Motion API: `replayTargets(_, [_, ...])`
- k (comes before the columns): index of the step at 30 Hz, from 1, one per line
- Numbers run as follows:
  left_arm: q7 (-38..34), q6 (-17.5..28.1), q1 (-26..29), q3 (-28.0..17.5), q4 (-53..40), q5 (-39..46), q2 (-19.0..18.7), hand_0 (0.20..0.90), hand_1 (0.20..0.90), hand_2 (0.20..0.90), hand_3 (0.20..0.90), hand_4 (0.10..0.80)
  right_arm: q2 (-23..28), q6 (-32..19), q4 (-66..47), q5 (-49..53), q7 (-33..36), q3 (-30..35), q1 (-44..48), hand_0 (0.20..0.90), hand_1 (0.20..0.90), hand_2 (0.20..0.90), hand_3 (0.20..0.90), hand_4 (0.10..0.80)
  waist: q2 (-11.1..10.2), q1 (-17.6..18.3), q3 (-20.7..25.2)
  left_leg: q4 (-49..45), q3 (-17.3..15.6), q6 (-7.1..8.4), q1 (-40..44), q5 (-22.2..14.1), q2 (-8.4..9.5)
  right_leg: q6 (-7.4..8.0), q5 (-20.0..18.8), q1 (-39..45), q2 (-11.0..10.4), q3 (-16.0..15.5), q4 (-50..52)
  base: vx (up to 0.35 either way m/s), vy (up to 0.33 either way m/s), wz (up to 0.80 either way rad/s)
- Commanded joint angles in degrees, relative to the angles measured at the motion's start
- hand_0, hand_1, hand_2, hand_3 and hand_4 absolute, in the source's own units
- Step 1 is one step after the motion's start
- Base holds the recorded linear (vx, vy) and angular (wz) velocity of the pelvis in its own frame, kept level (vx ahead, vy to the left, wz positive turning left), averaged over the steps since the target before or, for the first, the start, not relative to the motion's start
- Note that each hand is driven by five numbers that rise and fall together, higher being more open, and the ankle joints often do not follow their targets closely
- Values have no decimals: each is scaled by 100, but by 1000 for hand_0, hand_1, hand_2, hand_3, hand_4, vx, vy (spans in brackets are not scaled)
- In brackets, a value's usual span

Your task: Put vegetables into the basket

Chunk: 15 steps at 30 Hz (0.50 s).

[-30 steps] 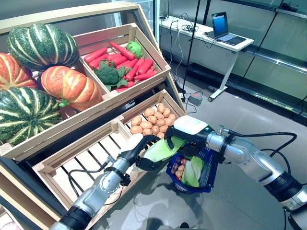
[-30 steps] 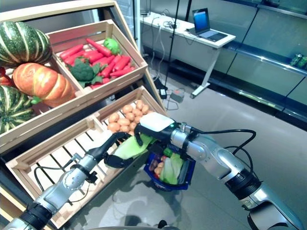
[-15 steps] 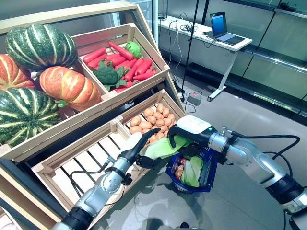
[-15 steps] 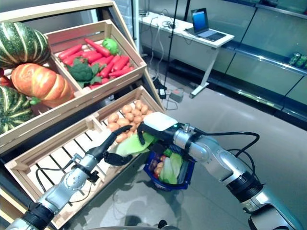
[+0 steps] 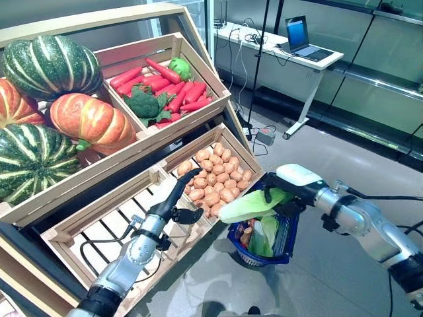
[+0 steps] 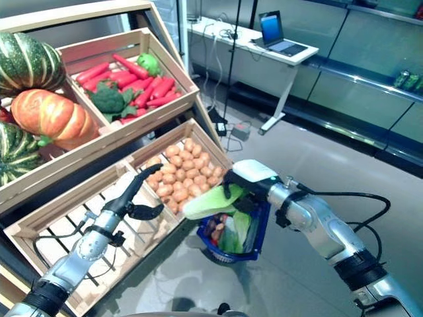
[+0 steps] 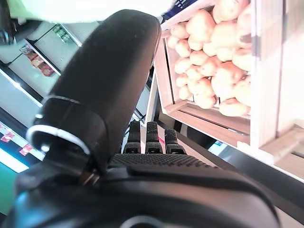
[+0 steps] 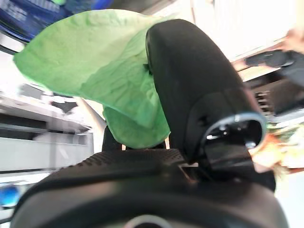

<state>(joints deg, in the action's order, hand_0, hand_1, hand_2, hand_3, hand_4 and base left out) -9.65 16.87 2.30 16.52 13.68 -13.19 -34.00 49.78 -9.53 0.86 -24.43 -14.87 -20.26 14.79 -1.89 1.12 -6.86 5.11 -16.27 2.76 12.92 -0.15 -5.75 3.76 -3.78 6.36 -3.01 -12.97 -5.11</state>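
Observation:
My right hand is shut on a pale green leafy cabbage and holds it level over the far part of the blue plastic basket on the floor. In the right wrist view the cabbage lies between the thumb and the fingers. The basket holds another green leafy vegetable and some small brownish ones. My left hand is open and empty, fingers straight, above the front edge of the lower crate of small brown potatoes. The potatoes also show in the left wrist view.
The wooden stand with its tiered crates fills the left side, close to the basket. A slatted crate lies under my left arm. A white desk with a laptop stands at the back. Grey floor lies right of the basket.
My left hand has let go of the cabbage and drawn back left toward the stand. My right hand has carried the cabbage right, over the basket. The camera has shifted a little.

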Motion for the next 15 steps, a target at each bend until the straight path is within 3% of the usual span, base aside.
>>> replayTargets(1, [-126, 745, 232, -256, -77, 109, -325, 900, 900, 900, 900, 800, 350, 21, 260, 98, 859, 838, 476, 300, 300, 300, 300, 400, -98, -1, 233, -11, -84, -141, -64, -570, 198, 190, 604, 433, -198, -97, 11, 0, 0, 0])
replayTargets(15, [164, 439, -4, -452, -348, 686, -484, 900, 900, 900, 900, 800, 34, 742, 2338, 1147, 1457, 1164, 157, 300, 300, 300, 300, 400, -77, -127, 114, -11, -3, -161, -109, -547, 195, 160, 604, 426, -184, -184, 11, 25, -19, 1])
